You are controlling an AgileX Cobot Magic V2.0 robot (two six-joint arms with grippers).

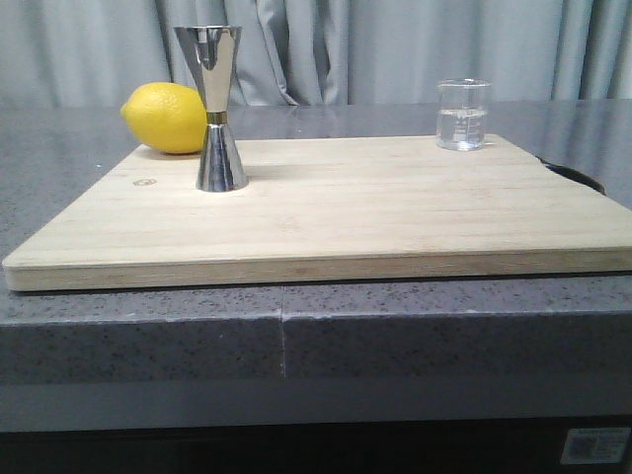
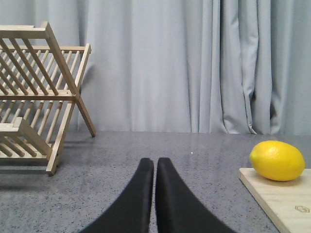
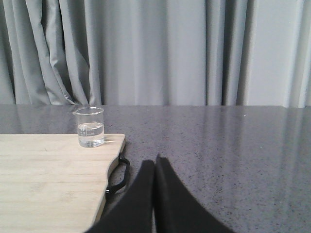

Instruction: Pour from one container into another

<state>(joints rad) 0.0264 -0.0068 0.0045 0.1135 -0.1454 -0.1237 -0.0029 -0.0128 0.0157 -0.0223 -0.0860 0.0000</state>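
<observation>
Beaker (image 1: pixel 462 116) at board's (image 1: pixel 326 212) far-right edge, jigger (image 1: pixel 215 107) far-left (beside lemon (image 1: pixel 166 118)); both grippers (image 2: pixel 154 167) (image 3: pixel 154 165) closed, empty, well short.

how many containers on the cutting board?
2: the steel jigger back-left beside the lemon, the glass beaker at the far-right corner. None look hidden.

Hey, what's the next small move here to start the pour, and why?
Probably open the right gripper and reach toward the small clear glass beaker. Its fingers are shut, the beaker holds liquid on the wooden board's right side, and the shiny steel hourglass jigger stands upright.
</observation>
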